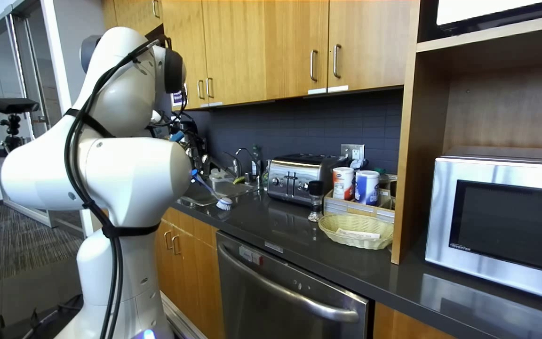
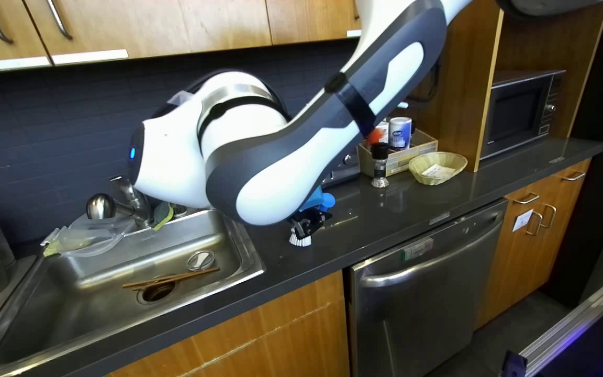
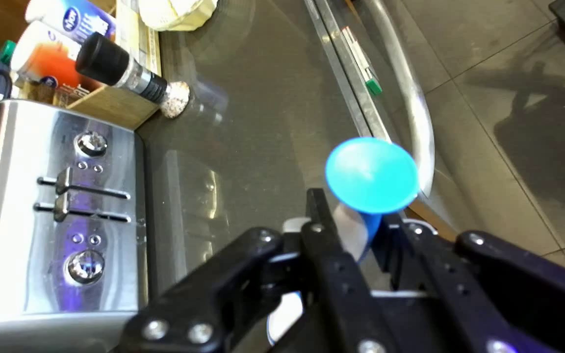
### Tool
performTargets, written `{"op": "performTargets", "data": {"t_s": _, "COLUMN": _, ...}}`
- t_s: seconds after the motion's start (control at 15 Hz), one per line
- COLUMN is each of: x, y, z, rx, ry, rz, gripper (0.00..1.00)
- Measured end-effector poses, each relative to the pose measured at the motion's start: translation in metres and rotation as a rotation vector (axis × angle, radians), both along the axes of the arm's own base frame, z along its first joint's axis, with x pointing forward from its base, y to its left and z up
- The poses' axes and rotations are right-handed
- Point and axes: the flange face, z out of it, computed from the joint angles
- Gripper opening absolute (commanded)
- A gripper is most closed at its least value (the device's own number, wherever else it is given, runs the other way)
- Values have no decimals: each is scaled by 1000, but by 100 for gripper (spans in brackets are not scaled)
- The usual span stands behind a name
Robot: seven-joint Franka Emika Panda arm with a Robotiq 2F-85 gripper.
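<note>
A brush (image 3: 372, 175) with a blue handle and white bristles (image 2: 300, 240), pinched in the tool (image 3: 358, 230); the two dark fingers (image 3: 318, 211) close on the handle from either side. The handle's round end faces the wrist camera. In both exterior views the brush is tilted, bristles lowermost, over the dark bench (image 3: 263, 98), near the sink; whether the bristles touch the surface cannot be told. The robot arm (image 2: 280, 193) reaches across above.

Just beside the brush, the steel sink (image 2: 81, 303), with wooden chopsticks (image 2: 171, 278) lying across the drain (image 2: 157, 293) and a small round item (image 2: 201, 260) near them. Along the sink's back edge: a faucet (image 2: 136, 201), a green-and-yellow sponge (image 2: 163, 215) and a clear plastic container (image 2: 97, 238).

On the opposite side, apart from the tool, a chrome-fronted toaster (image 3: 115, 235). Beyond it, a black-capped grinder (image 3: 135, 78) stands upright just beside a wooden crate (image 1: 360, 208) bearing an orange-and-white canister (image 1: 343, 182) and a blue-and-white canister (image 1: 367, 187). Next comes a wicker basket (image 1: 370, 242) containing a slip of paper (image 1: 358, 234). Farther along, a microwave (image 1: 511, 226) within a wooden bay (image 1: 501, 103). Below the bench, a dishwasher (image 2: 427, 303) with a bar handle; above, wooden cupboards (image 1: 243, 52).
</note>
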Motion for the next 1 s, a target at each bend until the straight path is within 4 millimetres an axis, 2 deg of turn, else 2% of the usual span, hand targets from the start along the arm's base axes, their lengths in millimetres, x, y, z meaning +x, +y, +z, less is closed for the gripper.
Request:
{"op": "performTargets", "data": {"t_s": 0.53, "x": 6, "y": -52, "z": 18, "rx": 10, "ry": 14, "rz": -111, "gripper": 6}}
{"op": "performTargets", "data": {"t_s": 1.0, "x": 3, "y": -68, "z": 26, "rx": 18, "ry": 13, "rz": -119, "gripper": 6}}
